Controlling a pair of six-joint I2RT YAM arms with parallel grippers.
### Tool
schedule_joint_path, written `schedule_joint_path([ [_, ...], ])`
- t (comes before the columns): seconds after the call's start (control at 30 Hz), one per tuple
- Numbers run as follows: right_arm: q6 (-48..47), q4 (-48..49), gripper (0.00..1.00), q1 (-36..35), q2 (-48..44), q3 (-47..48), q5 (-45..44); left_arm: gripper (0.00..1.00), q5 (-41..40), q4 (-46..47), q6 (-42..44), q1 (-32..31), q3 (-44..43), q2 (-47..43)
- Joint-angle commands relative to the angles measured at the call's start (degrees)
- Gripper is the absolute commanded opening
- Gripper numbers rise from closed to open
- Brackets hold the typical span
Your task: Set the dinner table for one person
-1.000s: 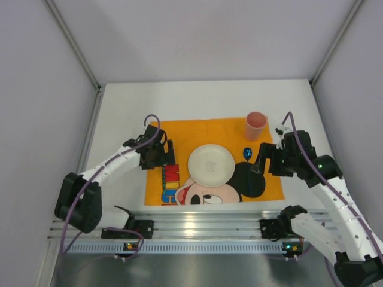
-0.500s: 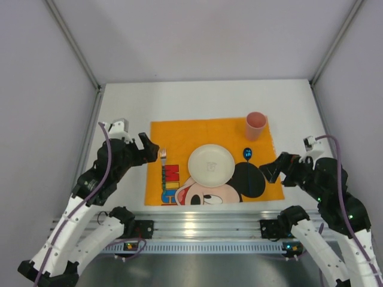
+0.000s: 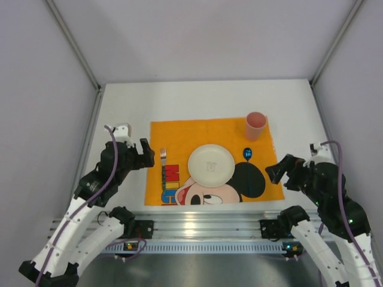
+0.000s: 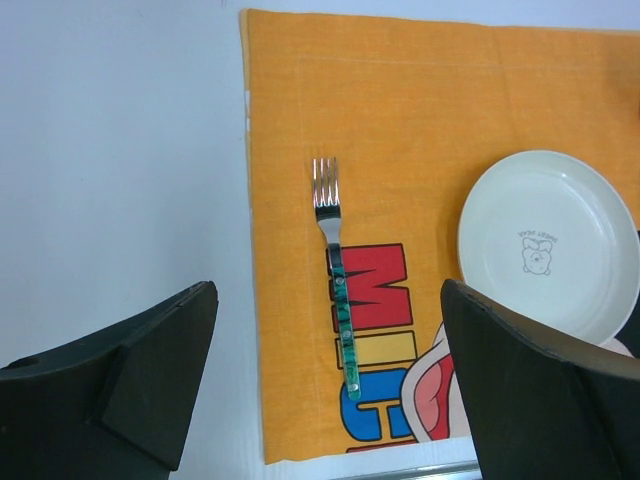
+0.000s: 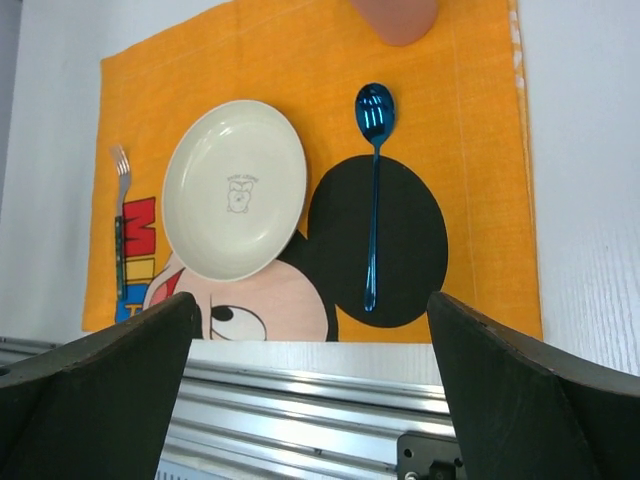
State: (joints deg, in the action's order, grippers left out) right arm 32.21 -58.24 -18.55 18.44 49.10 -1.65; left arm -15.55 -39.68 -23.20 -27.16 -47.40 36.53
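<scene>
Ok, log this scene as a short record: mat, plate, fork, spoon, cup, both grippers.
mat: orange Mickey Mouse cloth, flat on white table
plate: white, mat centre
fork: green-handled, on mat, left of plate
spoon: blue, on mat, right of plate
cup: pink, mat's far right corner
left gripper: open, empty, by mat's left edge
right gripper: open, empty, by mat's right edge

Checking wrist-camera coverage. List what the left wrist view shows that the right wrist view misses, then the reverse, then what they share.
Only the left wrist view: the left gripper, jaws open. Only the right wrist view: the right gripper, jaws open, the blue spoon lying right of the plate, and the pink cup, cut off at the top edge. Both: the fork, the plate, the orange mat and the dinner table.
</scene>
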Motion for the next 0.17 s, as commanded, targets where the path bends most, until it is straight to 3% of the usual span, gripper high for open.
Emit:
schedule_joint_path([
  [0.0,0.5,0.7,1.00,0.7,2.1,-0.1,-0.3,0.98,-1.1,1.3,2.8,-0.1,-0.6,1.3],
  [0.13,0.3,0.9,1.00,0.6,3.1,1.0,-1.6,0.99,-3.9,3.3,3.8,-0.2,-0.7,2.3],
])
